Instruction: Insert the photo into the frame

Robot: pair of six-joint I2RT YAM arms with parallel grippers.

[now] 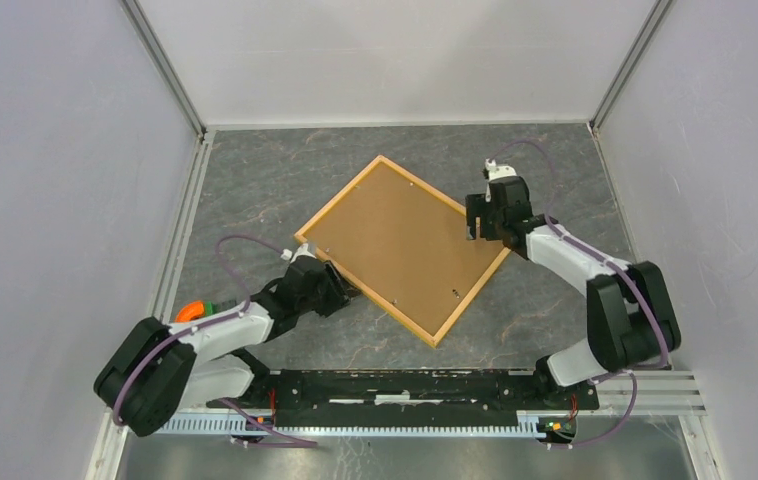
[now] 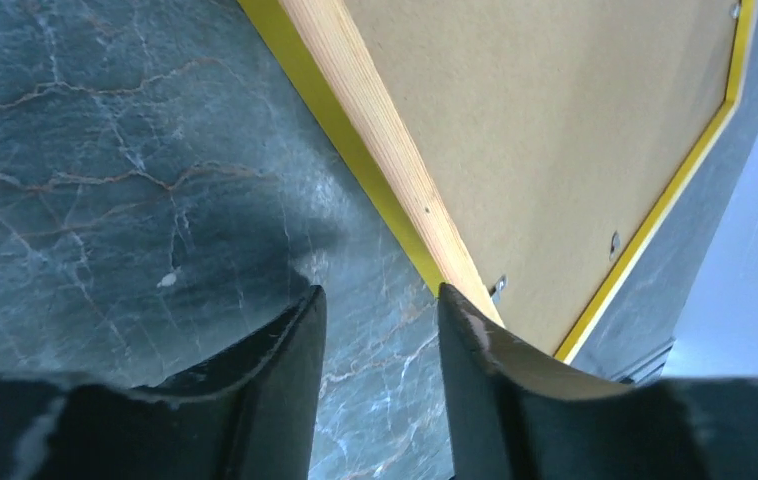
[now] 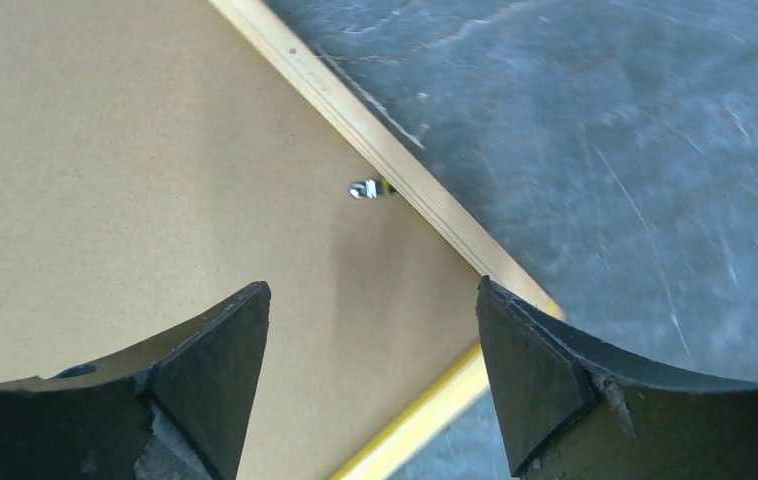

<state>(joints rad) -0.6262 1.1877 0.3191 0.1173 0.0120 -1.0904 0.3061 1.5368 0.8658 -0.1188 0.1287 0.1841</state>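
Observation:
The orange-yellow frame (image 1: 340, 198) lies face down in the middle of the table, turned like a diamond. The brown fibreboard backing panel (image 1: 405, 250) fills it. The photo is not in view. My left gripper (image 1: 343, 290) is open and empty, low at the frame's near-left edge. In the left wrist view (image 2: 380, 300) bare table shows between its fingers, and the right finger (image 2: 475, 340) is against the wooden rail (image 2: 375, 130). My right gripper (image 1: 473, 228) is open and empty above the frame's right corner. In the right wrist view (image 3: 373, 295) it spans the panel (image 3: 135, 170) and rail (image 3: 395, 165).
Small metal tabs (image 3: 365, 188) (image 2: 498, 288) sit along the inside of the rail on the panel. An orange and green thing (image 1: 193, 310) lies beside the left arm. White walls close in the grey marbled table (image 1: 255, 180) at the back and on both sides.

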